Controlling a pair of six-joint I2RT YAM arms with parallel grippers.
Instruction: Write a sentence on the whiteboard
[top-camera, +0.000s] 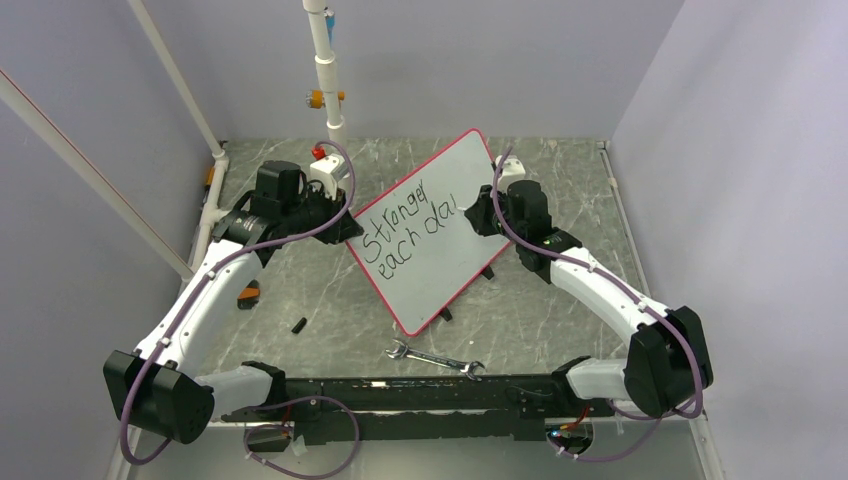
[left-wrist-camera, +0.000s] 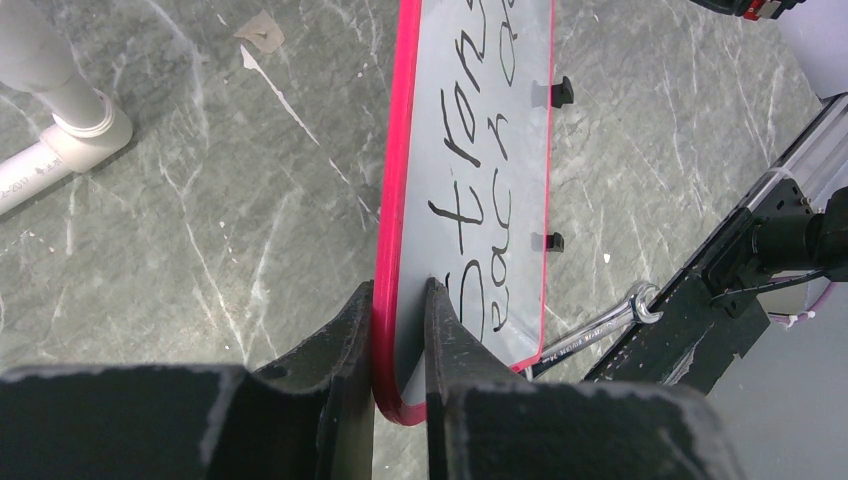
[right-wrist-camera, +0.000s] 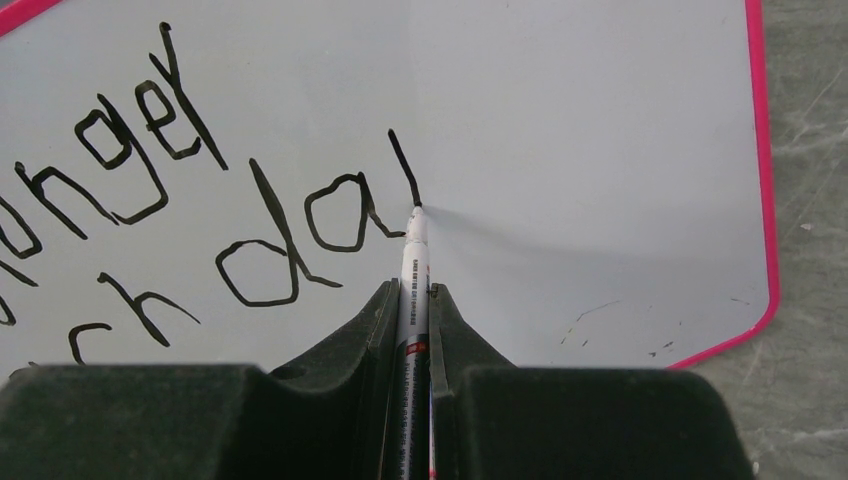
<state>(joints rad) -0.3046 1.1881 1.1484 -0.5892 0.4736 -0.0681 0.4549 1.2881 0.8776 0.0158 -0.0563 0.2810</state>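
The whiteboard (top-camera: 440, 290) is found at mid-table between the two arms, turned corner-on to them. Its left corner is clamped at the rim between the closed fingers of the left gripper (left-wrist-camera: 398, 292). The right gripper (right-wrist-camera: 413, 292) is closed on a marker (right-wrist-camera: 413, 255), whose long axis runs straight out from the fingers to the board. Its tip touches the surface at the foot of a short slanted stroke just after "da". The sentence (top-camera: 405, 228) is thus read as "Stronger each da" plus that one stroke — the last letter is judged unfinished. In the right wrist view, bare board lies to the right of the tip and below it. The closing stroke is therefore best left to the right arm — the left being needed only to steady the board.
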